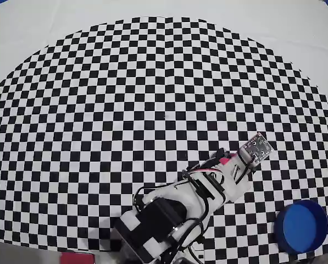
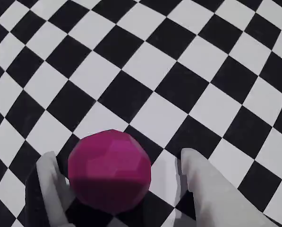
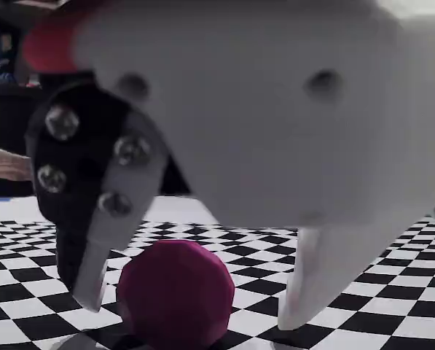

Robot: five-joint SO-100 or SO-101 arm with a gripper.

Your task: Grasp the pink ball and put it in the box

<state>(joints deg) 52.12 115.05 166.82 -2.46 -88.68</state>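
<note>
Straddling the pink ball (image 2: 109, 171) in the wrist view, the tool (image 2: 117, 163) stands wide, its left finger (image 2: 48, 182) touching or nearly touching the ball at about 9 o'clock and its right finger (image 2: 202, 182) apart from it at 3 o'clock, both on the checkered bench (image 2: 145, 61). Seen low from the fixed view, the ball (image 3: 175, 292) rests on the bench between the two fingertips. Overhead, the white arm (image 1: 191, 198) reaches toward 1 o'clock, with a round blue box (image 1: 301, 226) well apart at 4 o'clock.
</note>
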